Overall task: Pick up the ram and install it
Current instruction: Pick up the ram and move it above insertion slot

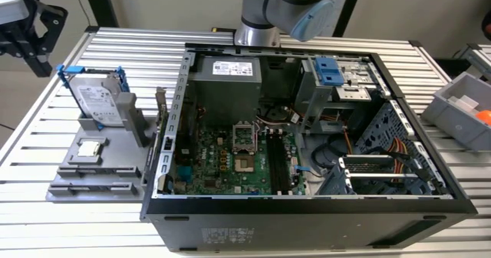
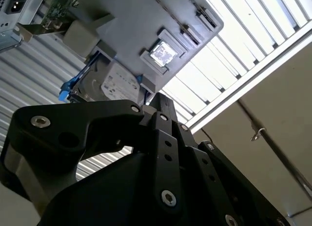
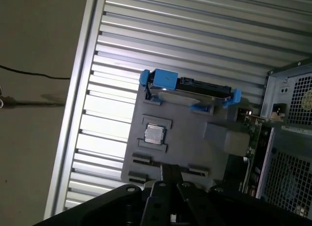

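The ram is a thin strip standing on edge in a long slotted holder at the front of the grey fixture, close beside the open computer case. It also appears in both wrist views. On the motherboard lie long black slots. My gripper hangs high at the exterior view's upper left, well away from the ram. Its black fingers are pressed together, and I see nothing between them.
The fixture also carries a silver hard drive in a blue frame and a small square chip. The slatted metal table's edge runs near the fixture. A grey bin sits at the exterior view's right.
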You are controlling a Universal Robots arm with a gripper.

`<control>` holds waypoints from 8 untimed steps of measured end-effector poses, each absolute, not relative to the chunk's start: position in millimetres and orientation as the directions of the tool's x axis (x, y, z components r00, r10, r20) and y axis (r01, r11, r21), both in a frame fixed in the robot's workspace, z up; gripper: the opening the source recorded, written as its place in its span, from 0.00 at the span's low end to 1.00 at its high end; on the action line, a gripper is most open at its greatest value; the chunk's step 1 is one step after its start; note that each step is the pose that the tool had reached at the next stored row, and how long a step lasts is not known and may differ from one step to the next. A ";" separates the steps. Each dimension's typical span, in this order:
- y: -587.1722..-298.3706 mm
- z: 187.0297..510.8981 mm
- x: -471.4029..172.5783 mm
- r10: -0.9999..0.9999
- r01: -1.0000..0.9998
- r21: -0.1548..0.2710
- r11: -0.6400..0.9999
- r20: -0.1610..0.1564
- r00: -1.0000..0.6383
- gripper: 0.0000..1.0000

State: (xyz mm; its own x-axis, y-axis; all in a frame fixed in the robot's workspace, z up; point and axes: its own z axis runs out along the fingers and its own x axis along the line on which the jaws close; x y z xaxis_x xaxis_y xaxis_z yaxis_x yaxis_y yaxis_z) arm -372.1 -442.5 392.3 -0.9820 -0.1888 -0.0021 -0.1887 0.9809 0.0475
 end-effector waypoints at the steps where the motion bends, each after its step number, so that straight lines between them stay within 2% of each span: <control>1: -442.7 392.4 -372.4 -0.191 -0.191 0.048 0.980 -0.002 -0.982 0.00; 8: -443.8 392.3 -373.9 -0.206 -0.206 0.048 0.977 -0.002 -0.978 0.00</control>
State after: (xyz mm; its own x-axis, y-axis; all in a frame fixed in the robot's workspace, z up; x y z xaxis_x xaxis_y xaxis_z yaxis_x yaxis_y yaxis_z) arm -373.9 -443.8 392.3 -0.9784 -0.2065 -0.0021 -0.2064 0.9773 0.0475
